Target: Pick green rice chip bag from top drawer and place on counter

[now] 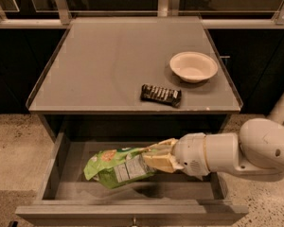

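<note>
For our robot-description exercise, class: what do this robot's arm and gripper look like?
The arm is smooth and cream-white, built of rounded tubular segments, with a small dark hole. The gripper, over the top drawer, has tan, blocky fingers. No cables show.

flat grey counter [109, 65], pale bowl [193, 66] sitting on its right side, dark wrapped bar [161, 94] lying near the front edge, a bit apart from the bowl, drawer [75, 176] open underneath, gripper [157, 158] over the drawer clamped on a green chip bag [114, 167]
</note>
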Controlling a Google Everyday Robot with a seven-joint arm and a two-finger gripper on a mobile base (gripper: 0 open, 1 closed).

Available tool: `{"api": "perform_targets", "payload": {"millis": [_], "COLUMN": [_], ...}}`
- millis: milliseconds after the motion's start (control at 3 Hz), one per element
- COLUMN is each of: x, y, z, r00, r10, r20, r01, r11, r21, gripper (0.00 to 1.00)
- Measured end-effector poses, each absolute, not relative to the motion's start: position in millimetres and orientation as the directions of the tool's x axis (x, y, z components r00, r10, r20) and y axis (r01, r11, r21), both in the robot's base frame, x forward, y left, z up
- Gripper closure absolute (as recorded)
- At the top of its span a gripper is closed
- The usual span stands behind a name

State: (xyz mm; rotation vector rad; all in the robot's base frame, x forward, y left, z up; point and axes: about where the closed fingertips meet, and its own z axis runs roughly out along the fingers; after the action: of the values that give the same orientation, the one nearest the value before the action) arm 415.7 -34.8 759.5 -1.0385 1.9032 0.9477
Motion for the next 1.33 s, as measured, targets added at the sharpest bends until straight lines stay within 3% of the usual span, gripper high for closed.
{"api": "perform_targets", "payload": {"millis": [1000, 1333], "x": [478, 480], "y": [40, 47], "z": [879, 888], "r00": [-0.221, -0.201], "r10": [-0.46, -0.455], "r20": [-0.86, -0.867], "r01": [-0.975, -0.979], "r11": [0.12, 0.106], "r21": [0.187, 0.172], "gripper": [1.0, 1.0]}}
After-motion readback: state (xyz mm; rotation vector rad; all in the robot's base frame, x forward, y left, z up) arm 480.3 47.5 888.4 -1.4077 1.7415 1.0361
